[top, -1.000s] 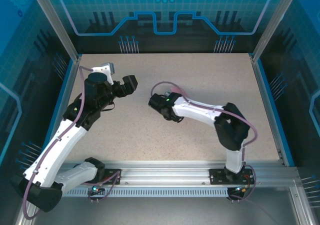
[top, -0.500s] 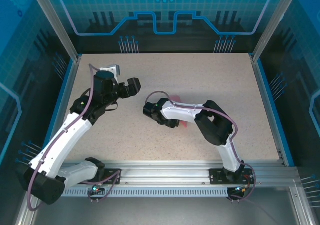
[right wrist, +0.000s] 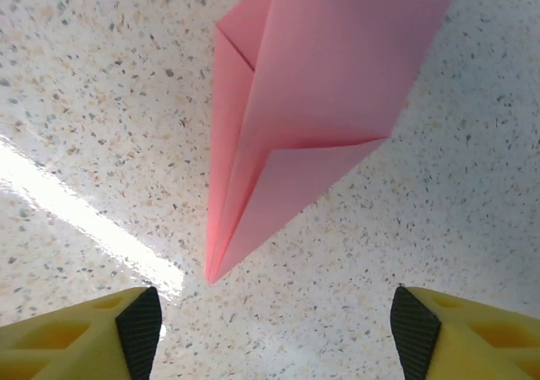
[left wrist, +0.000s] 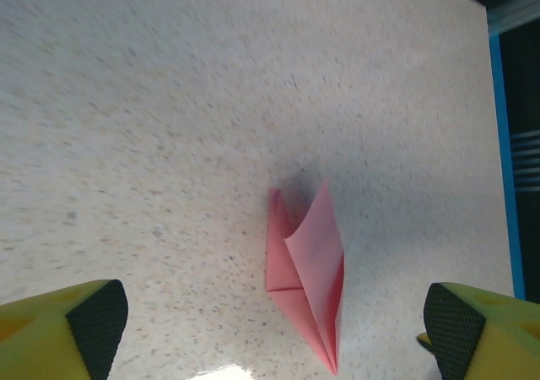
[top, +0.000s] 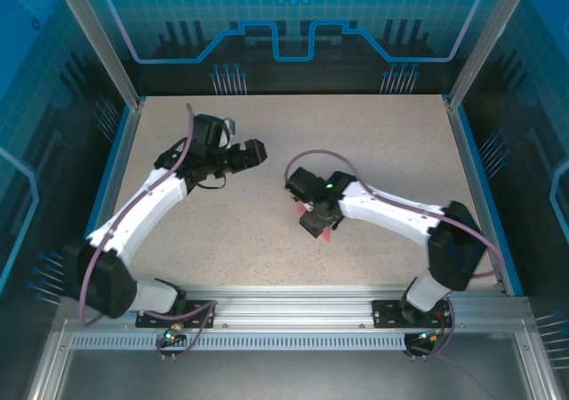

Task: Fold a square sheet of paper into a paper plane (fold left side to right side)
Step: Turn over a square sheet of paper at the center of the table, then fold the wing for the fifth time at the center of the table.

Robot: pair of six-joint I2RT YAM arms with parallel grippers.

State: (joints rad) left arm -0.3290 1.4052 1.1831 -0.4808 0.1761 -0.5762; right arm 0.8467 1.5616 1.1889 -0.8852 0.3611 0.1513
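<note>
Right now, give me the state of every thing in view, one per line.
paper plane: folded into a pointed dart, lying loose on the table
left tool: open, empty
right tool: open, empty, over the plane's pointed end

Pale desk [top: 356, 133], blue walls [top: 293, 18]
You see speckled beige with a streak of glare, and a metal rail [top: 293, 307] along the near edge.

Salmon-pink paper plane [left wrist: 308, 270], a slim pointed dart with layered folds, rear layers slightly parted, lying free on the speckled tabletop [left wrist: 169, 143], right of centre.
</note>
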